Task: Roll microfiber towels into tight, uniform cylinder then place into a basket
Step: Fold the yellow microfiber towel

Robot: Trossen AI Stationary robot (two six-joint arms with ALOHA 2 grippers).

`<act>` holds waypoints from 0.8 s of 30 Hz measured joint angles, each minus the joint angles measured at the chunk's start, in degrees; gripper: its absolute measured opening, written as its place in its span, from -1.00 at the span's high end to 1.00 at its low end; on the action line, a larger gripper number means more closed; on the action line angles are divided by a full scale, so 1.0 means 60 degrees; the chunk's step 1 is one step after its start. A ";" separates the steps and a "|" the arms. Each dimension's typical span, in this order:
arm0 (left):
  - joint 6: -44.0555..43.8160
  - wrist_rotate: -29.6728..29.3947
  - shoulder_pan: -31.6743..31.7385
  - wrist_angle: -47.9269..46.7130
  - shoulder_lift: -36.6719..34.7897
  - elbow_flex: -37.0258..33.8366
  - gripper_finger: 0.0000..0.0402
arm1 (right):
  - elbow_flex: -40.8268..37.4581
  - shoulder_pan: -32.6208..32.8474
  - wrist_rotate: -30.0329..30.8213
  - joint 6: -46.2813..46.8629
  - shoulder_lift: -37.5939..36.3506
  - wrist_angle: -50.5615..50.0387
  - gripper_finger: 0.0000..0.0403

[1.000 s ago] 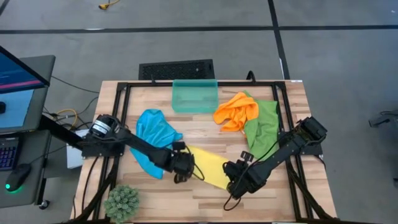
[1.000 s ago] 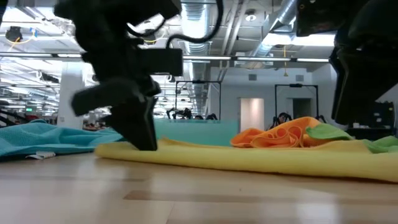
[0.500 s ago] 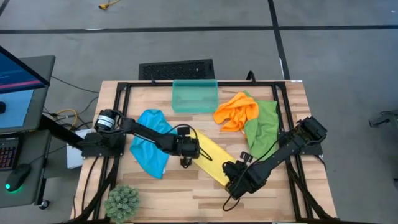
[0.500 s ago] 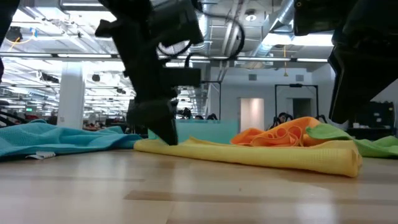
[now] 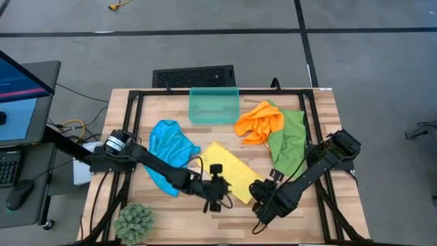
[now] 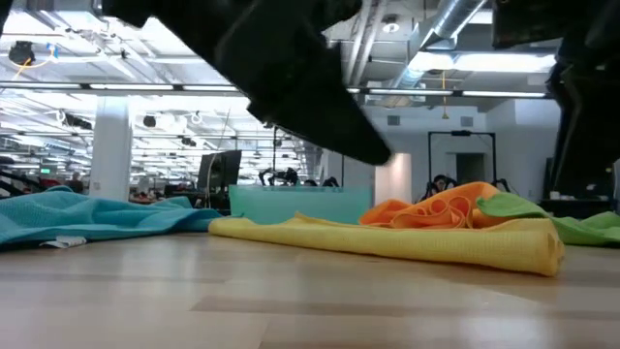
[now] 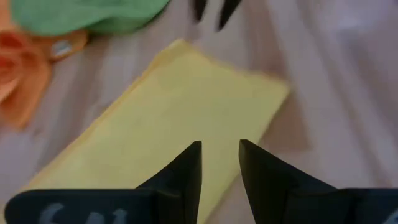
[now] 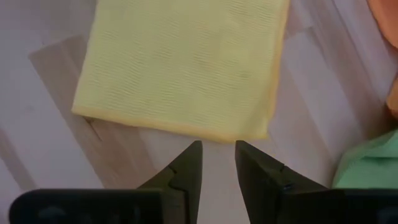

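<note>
Nearest the front edge of the table point(image 5: 300, 225), a spiky green plant ball point(image 5: 134, 221) is seen at the left corner in the high view only. Just beyond it, the left gripper point(image 5: 217, 193) is held over the near end of the yellow towel point(image 5: 228, 172), and the right gripper point(image 5: 263, 198) is placed just beside that same end, on its right. In the left wrist view the left fingers point(image 7: 184, 174) are parted by a narrow gap with nothing between them, above the folded yellow cloth. In the right wrist view the right fingers point(image 8: 182, 176) are likewise slightly parted and empty, with bare wood beneath them and the towel's edge just ahead.

The yellow towel is shown from above as a folded strip laid diagonally at mid-table; only the low view reveals its thickness, a flat layered band with a rounded fold at one end point(image 6: 407, 242).

Farther back, the blue towel point(image 5: 168, 152) is crumpled to the left. The orange towel point(image 5: 259, 121) and green towel point(image 5: 290, 137) are heaped together to the right, touching each other.

At the far edge the teal basket point(image 5: 214, 105) is set, with no cloth seen inside from above; in the low view only its wall point(image 6: 291, 202) is visible. Behind the table a black grated rectangle point(image 5: 194, 76) lies on the floor.
</note>
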 joint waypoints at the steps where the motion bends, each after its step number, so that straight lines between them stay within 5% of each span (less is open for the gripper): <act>1: -0.0157 -0.0054 -0.0006 0.0302 0.0214 -0.0002 0.50 | 0.0000 0.0046 0.0048 0.0081 0.0000 -0.0040 0.41; 10: -0.0863 0.0090 0.0355 0.1627 0.1338 -0.0004 0.50 | 0.0000 0.0143 0.0076 0.0150 0.0000 -0.0064 0.41; 24: -0.0732 0.1860 0.0384 -0.0721 0.1203 0.0096 0.50 | 0.0000 0.0007 0.0109 0.0080 0.0000 -0.0122 0.41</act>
